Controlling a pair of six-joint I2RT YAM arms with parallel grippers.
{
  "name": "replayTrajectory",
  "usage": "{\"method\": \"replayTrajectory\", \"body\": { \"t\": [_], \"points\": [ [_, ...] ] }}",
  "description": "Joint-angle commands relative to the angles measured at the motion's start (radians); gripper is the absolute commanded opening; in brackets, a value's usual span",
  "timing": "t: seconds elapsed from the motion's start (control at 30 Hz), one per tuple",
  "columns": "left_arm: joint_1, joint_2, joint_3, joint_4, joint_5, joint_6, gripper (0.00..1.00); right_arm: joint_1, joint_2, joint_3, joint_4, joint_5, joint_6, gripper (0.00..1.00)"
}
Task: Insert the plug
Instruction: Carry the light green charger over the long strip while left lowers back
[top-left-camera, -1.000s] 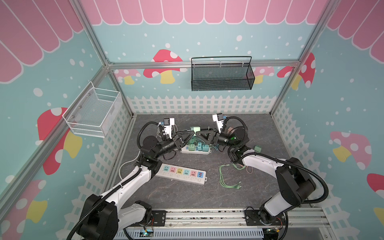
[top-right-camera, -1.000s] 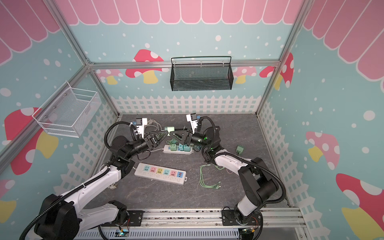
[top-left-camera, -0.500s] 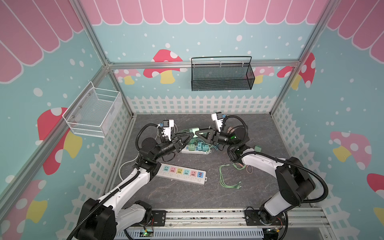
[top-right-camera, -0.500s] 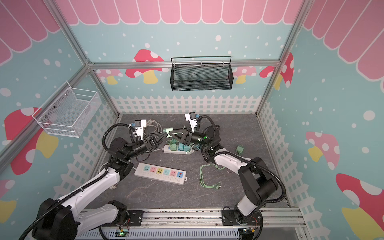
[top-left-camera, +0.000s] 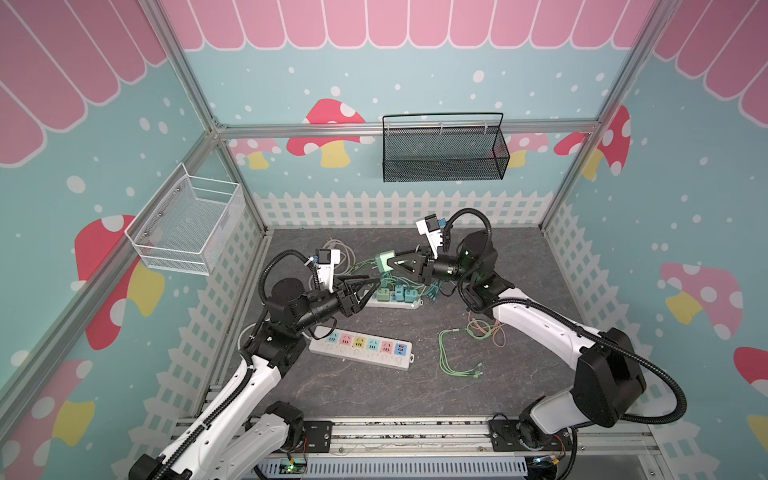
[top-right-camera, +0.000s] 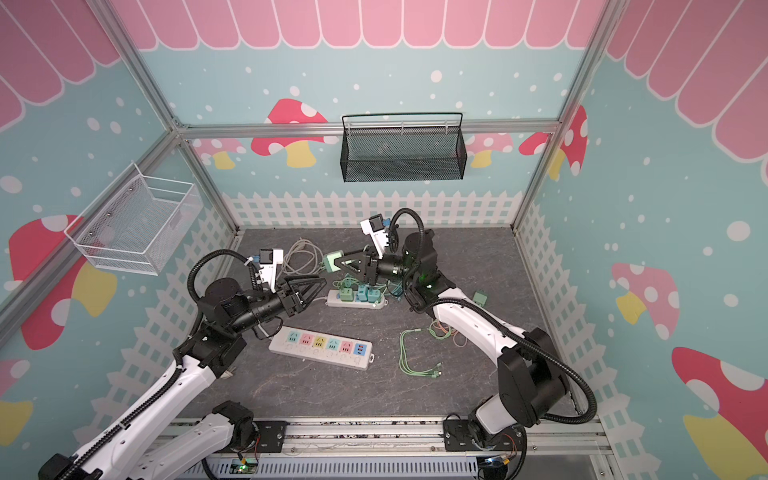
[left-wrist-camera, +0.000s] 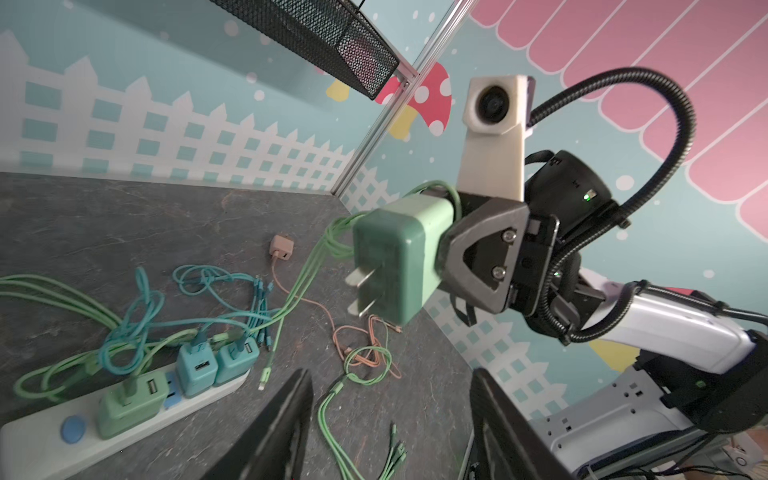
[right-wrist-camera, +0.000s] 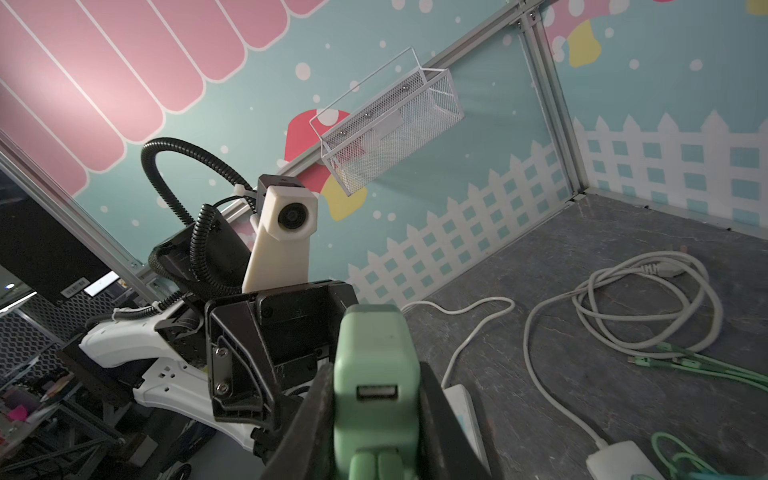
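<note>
Right gripper (top-left-camera: 392, 264) tight on green plug (top-left-camera: 383, 262) — left gripper (top-left-camera: 376, 284) agape, empty

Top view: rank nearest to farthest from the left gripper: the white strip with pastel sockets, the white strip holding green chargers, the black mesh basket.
1. White strip holding green chargers, just ahead of the left gripper.
2. White strip with pastel sockets, toward the front.
3. Black mesh basket, on the back wall.

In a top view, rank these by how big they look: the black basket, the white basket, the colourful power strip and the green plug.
Largest: white basket and black basket, too alike to rank.
Next: colourful power strip.
Smallest: green plug.
</note>
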Motion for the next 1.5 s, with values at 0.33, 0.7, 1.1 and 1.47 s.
{"method": "replayTrajectory", "body": {
  "t": [0.33,0.7,1.1,1.47],
  "points": [
    [0.048,-0.12,-0.007,-0.527,-0.372,0.037,0.6,0.006,-0.059,0.26,-0.514,0.11,-0.355,0.0],
    [0.187,-0.123,-0.061,-0.734,-0.545,-0.071,0.6,0.008,-0.129,0.398,-0.868,0.192,-0.644,0.0],
    [0.214,-0.072,-0.127,-0.755,-0.593,-0.114,0.6,0.008,-0.164,0.367,-0.989,0.153,-0.789,0.0],
    [0.22,-0.02,-0.216,-0.704,-0.673,-0.173,0.6,0.068,-0.102,0.235,-0.925,0.094,-0.766,0.0]
  ]
}}
